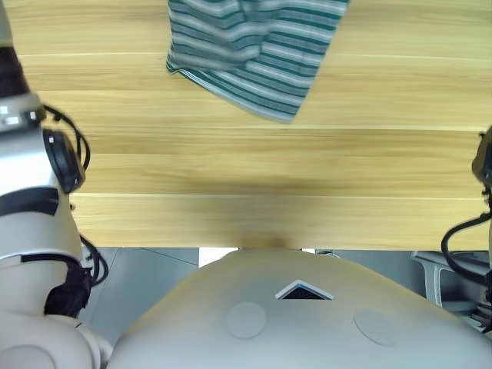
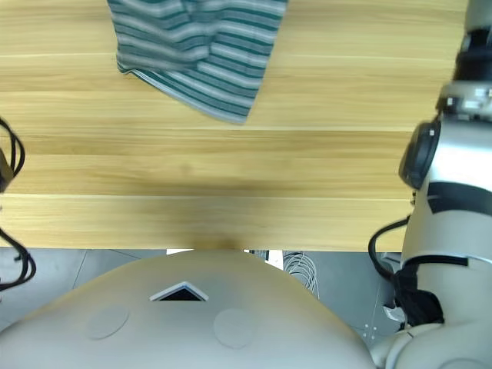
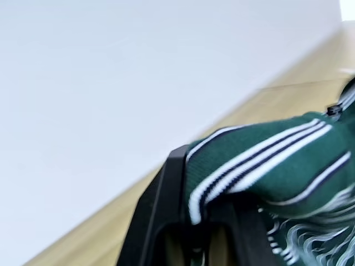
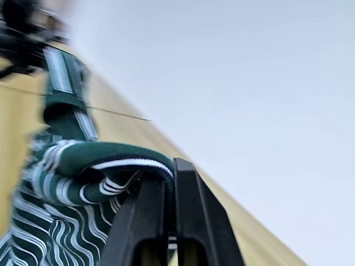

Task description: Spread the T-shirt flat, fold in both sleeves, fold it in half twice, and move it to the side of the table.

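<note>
T-shirt, green striped, sits bunched at upper centre of head view; lower corner seems to rest on table. L gripper & R gripper each pinch a fold of it. Prob. the spread step: pull grips apart evenly, cloth taut, lay it down w/o creases. White wall behind. Main snag: shirt's own folds.

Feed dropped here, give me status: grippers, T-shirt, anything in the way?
Left gripper, right gripper: jaws shut on T-shirt. T-shirt bunched, not yet spread, at far side. Wooden table beneath it.
</note>
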